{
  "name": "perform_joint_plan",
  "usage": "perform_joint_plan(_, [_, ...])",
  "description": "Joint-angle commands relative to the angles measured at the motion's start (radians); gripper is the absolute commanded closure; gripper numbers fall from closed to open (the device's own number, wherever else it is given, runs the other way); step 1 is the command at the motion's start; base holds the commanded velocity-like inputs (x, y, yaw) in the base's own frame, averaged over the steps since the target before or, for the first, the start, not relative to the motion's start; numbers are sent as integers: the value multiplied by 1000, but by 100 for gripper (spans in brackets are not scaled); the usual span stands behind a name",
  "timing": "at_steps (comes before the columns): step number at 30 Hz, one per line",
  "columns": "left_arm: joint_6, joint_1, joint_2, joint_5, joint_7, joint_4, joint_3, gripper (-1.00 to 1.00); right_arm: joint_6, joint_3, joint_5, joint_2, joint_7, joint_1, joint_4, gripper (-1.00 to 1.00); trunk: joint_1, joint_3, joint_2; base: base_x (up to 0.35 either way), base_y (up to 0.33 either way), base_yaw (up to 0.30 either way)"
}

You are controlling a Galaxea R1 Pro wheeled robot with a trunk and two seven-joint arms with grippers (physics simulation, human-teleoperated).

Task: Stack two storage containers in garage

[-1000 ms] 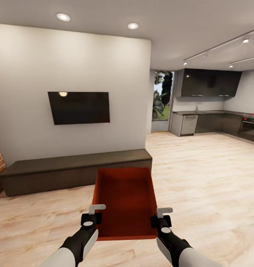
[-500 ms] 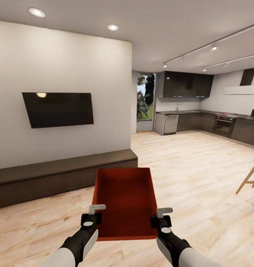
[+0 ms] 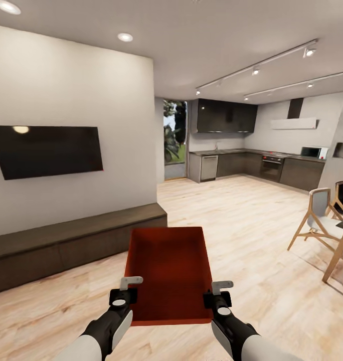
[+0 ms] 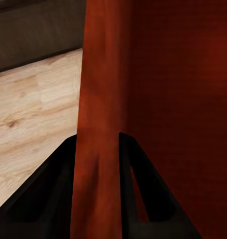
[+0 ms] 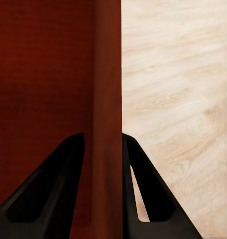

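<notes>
Orange-red storage container [image 3: 169, 271], light wood-plank floor [image 3: 251, 225], dark brown cabinet [image 3: 66, 240], black TV [image 3: 46, 150].

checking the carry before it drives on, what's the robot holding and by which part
One orange-red bin, held by both grippers: the left gripper clamps its left side wall, the right gripper its right side wall.

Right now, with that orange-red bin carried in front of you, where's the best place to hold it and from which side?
Grip the storage container by its two long side walls near the close end, one end effector per side: left end effector and right end effector each straddle a thin upright wall, one finger inside, one outside.
</notes>
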Motion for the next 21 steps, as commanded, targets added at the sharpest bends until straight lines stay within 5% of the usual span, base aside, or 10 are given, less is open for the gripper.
perform_joint_plan(1, [4,0,0,2,6,-4,4,100,-3,-10,-10,8,-2,-1,1,100,0,-1,-1,0,0,-283])
perform_joint_plan(21, [4,0,0,2,6,-4,4,100,-3,-8,-10,8,0,-1,1,100,0,9,-1,0,0,-283])
